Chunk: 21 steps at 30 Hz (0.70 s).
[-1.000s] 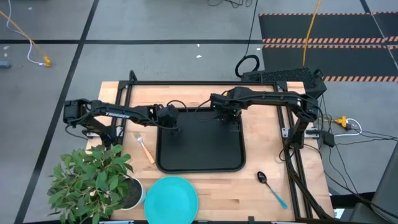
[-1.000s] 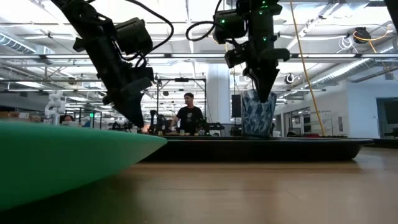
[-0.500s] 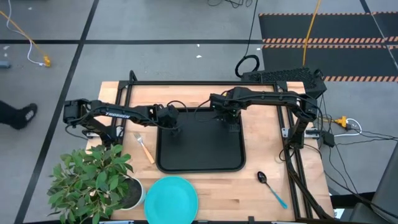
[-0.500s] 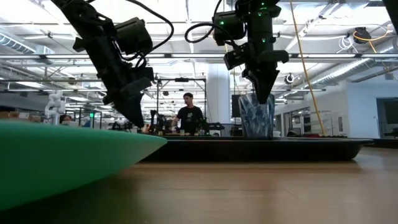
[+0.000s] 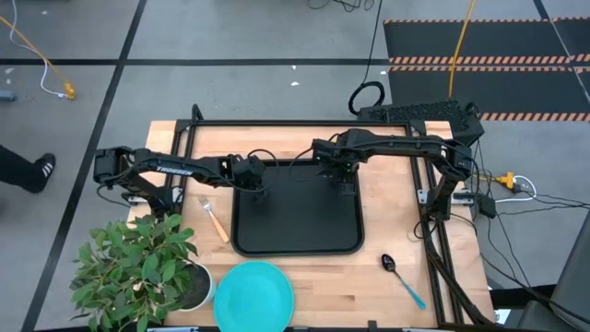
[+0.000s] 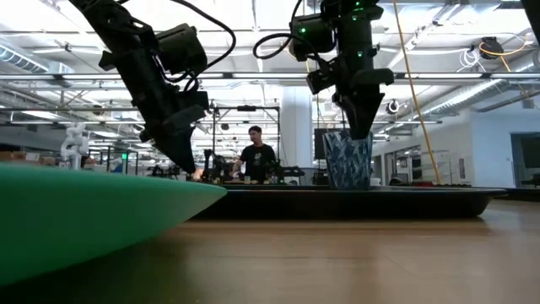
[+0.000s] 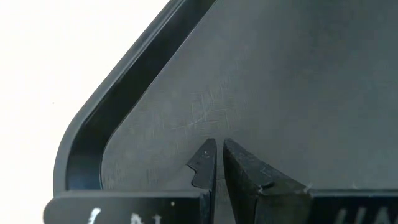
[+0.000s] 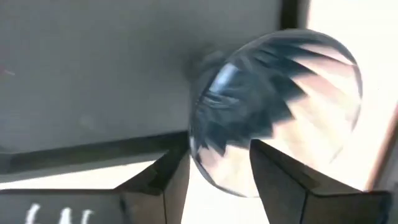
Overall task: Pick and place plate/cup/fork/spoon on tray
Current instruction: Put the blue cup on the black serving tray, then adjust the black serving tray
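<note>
The black tray (image 5: 295, 226) lies mid-table. A ribbed, dark bluish cup (image 6: 348, 160) stands upright on its base in the tray's far right part. My right gripper (image 8: 217, 162) points down over the cup, open, with one finger inside the rim and one outside. My left gripper (image 7: 217, 163) hangs shut above the tray's far left corner (image 7: 87, 155), clear of it. Three things lie on the wood: the turquoise plate (image 5: 253, 293) at the near edge, the orange-handled fork (image 5: 215, 219) left of the tray, and the blue-handled spoon (image 5: 403, 277) to the near right. My right gripper comes from above and straddles the cup's rim (image 8: 208, 171) on one side, with a wide gap between the fingers. Whether either finger (image 8: 277, 177) touches the wall, I cannot tell. The cup stands on the tray.
A potted plant (image 5: 138, 267) in a white pot fills the near left corner beside the plate. A black frame (image 5: 304, 124) runs along the table's far and right sides. Bare wood lies between tray and spoon. People stand in the room behind.
My right gripper has spread its fingers at the cup's rim and let go of it, staying in place above it. The cup stands upright on the tray.
</note>
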Motion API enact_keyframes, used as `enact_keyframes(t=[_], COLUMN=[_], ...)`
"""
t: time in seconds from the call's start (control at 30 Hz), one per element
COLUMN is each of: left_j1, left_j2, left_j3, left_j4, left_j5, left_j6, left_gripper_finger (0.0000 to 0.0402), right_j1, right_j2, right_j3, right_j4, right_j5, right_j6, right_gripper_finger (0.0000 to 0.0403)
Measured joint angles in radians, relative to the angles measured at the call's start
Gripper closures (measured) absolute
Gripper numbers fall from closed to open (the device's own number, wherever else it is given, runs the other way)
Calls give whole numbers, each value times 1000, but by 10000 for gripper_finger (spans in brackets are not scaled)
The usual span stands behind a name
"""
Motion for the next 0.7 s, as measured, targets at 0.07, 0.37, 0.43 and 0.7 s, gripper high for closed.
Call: enact_keyframes(t=[0.07,0.37,0.43,0.7], left_j1=[0,0,-1,-10], left_j2=[0,0,0,0], left_j3=[0,0,0,0], left_j4=[-2,-7,-8,-13], left_j5=[0,0,0,0], left_j6=[0,-3,-5,-10], left_gripper_finger=[371,371,371,371], right_j1=[6,46,60,113], right_j2=[-25,-199,-235,-348], right_j3=[0,0,0,-63], right_j4=[-10,-13,-12,-109], right_j5=[46,41,40,39], right_j6=[-9,116,161,418], right_gripper_finger=[233,201,197,198])
